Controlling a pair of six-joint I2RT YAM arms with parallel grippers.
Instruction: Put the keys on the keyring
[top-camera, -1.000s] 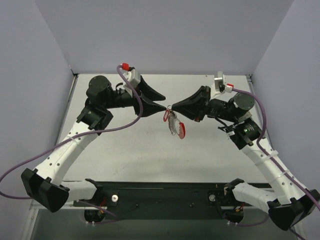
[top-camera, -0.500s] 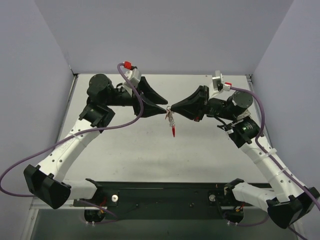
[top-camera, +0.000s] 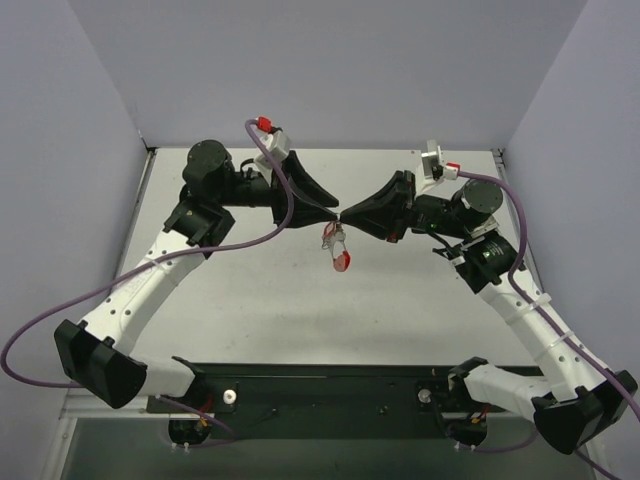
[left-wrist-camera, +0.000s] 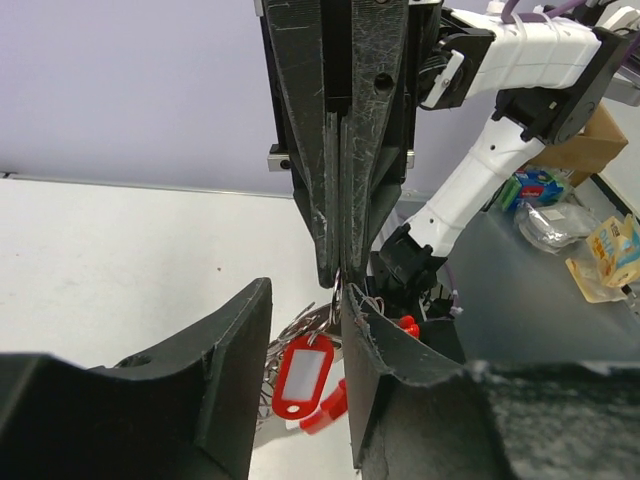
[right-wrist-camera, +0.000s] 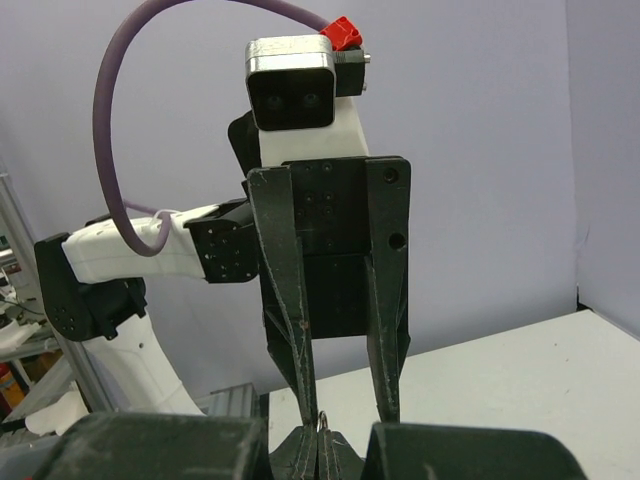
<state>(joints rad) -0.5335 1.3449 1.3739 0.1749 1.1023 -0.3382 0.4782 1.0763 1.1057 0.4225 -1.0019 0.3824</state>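
My right gripper (top-camera: 347, 217) and left gripper (top-camera: 333, 217) meet tip to tip above the middle of the table. The right gripper (right-wrist-camera: 322, 440) is shut on a thin wire loop (right-wrist-camera: 322, 423) of the keyring. The keyring (top-camera: 339, 250) hangs below the tips: a fan of silver keys (left-wrist-camera: 288, 335) and a red curved piece (left-wrist-camera: 330, 412). The key with the red oblong tag (left-wrist-camera: 303, 374) hangs in the same bunch. The left gripper (left-wrist-camera: 305, 295) is open, its fingers (left-wrist-camera: 235, 350) either side of the hanging bunch, one fingertip right by the wire loop.
The white table (top-camera: 260, 300) lies under the hanging bunch, with grey walls on three sides. The black base rail (top-camera: 330, 385) and both arm bases are at the near edge. Purple cables (top-camera: 275, 190) loop off both wrists.
The hanging bunch has swung and turned, its red tag moving from right of the tips to just below them. The left arm has shifted slightly right and back. The right gripper stays shut.
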